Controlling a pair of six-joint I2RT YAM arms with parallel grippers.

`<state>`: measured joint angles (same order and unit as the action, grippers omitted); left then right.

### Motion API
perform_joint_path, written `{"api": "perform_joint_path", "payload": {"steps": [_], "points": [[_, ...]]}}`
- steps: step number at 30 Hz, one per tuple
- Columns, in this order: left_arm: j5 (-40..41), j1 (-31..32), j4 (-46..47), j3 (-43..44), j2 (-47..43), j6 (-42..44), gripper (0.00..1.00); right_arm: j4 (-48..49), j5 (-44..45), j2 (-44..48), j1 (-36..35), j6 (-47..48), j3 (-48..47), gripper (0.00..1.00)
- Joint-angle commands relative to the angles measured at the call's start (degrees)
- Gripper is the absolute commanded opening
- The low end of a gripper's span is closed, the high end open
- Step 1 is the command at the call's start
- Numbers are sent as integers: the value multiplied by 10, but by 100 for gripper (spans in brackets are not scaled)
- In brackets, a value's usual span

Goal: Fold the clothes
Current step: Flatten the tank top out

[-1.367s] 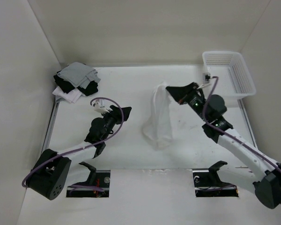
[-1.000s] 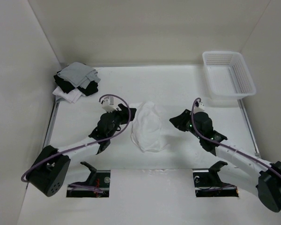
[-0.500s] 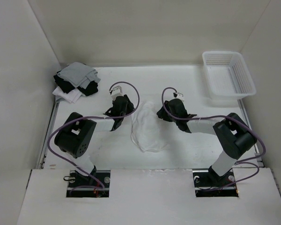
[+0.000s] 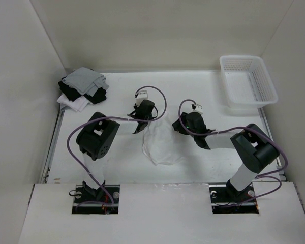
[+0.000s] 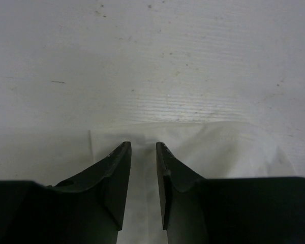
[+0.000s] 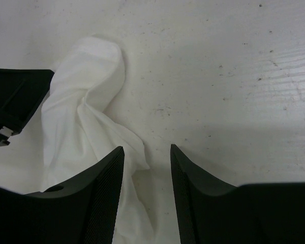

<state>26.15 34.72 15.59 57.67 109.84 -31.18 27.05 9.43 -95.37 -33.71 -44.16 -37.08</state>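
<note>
Left end effector [image 5: 143, 145]: jaws a narrow gap apart, tips low over the far edge of the white garment [image 5: 218, 147]; thin cloth shows through the gap; I cannot tell whether any of it is caught. Right end effector [image 6: 146, 148]: jaws apart, part cloth, part bare desk between them; a raised fold of the garment lies just beside its left finger; the other arm's dark end effector shows at the picture's left edge, against the cloth.

From overhead: both end effectors are down at desk level, left one at the garment's far left corner, right one at its right side; the garment lies bunched and crumpled between them, about mid-desk, running back toward the near edge; a thin loop hangs off its left side. Purple cables [image 4: 79, 134] arc over both arms.

Desk [image 4: 203, 96]: white, matte, scuffed; small dark specks and faint ridged lines show in the wrist views; soft shadow under the right fingers.

Far left corner: stack of grey, black and white garments [image 4: 83, 88], well apart from the work. Far right corner: white mesh basket [image 4: 251, 81], against the side wall.

Room: plain off-white walls [image 4: 157, 35] close the desk on three sides; a white board [image 4: 162, 213] covers the near edge, with two cut-outs where the arm bases sit.
</note>
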Motion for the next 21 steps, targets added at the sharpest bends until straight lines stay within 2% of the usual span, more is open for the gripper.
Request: {"api": "perform_joint_path", "payload": {"steps": [1, 8, 14, 21], "points": [[26, -4, -20, 36, 2, 16, 25, 67, -11, 19, 7, -12, 14, 46], [20, 0, -11, 41, 21, 16, 28, 88, -27, 19, 12, -22, 21, 46], [20, -4, -12, 39, 21, 10, 15, 90, -28, 19, 12, -22, 20, 46], [31, 10, -11, 17, -51, 9, 11, 90, -28, 3, 12, -26, 8, 49]]}}
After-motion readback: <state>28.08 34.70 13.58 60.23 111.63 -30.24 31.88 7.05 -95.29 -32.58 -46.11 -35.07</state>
